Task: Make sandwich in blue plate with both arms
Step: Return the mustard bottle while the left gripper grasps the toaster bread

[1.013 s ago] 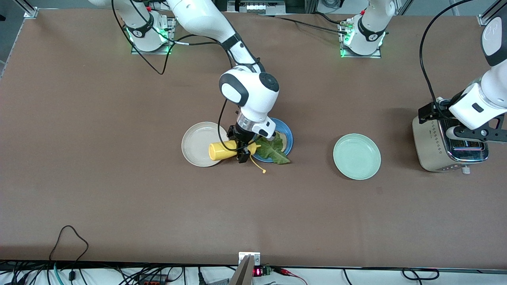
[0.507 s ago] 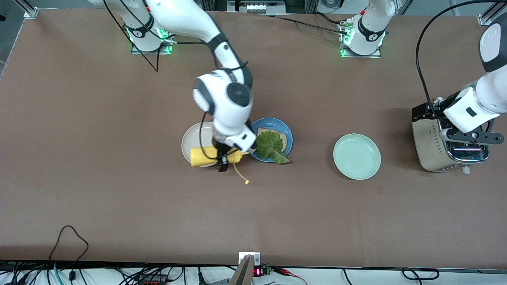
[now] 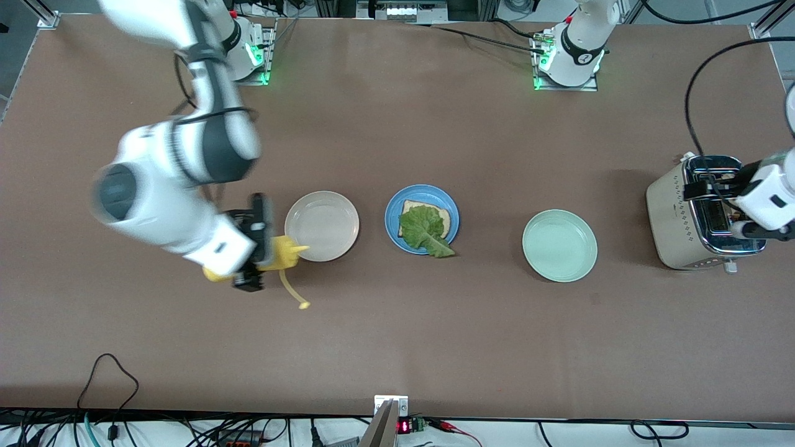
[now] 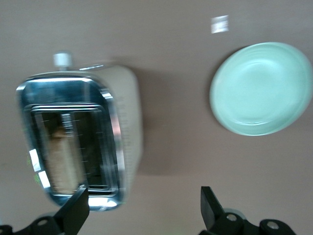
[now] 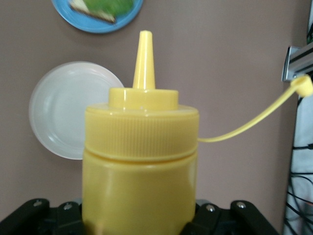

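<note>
The blue plate (image 3: 392,215) holds one bread slice (image 3: 412,206) with a green lettuce leaf (image 3: 426,227) on top; it also shows in the right wrist view (image 5: 128,15). My right gripper (image 3: 253,251) is shut on a yellow squeeze bottle (image 3: 284,253), held sideways beside the cream-white plate (image 3: 322,225), toward the right arm's end of the table. The bottle (image 5: 141,161) fills the right wrist view, its open cap (image 5: 303,86) dangling on a tether. My left gripper (image 4: 143,211) is open and empty over the toaster (image 4: 124,127), where a bread slice (image 4: 61,161) stands in a slot.
A pale mint-green plate (image 3: 559,245) lies between the blue plate and the toaster (image 3: 674,214); it also shows in the left wrist view (image 4: 261,88). The cream-white plate shows in the right wrist view (image 5: 63,107). Cables run along the table edge nearest the camera.
My right arm carried the yellow bottle away from the blue plate, past the cream-white plate toward its own end of the table. My left gripper shifted a little over the toaster.
</note>
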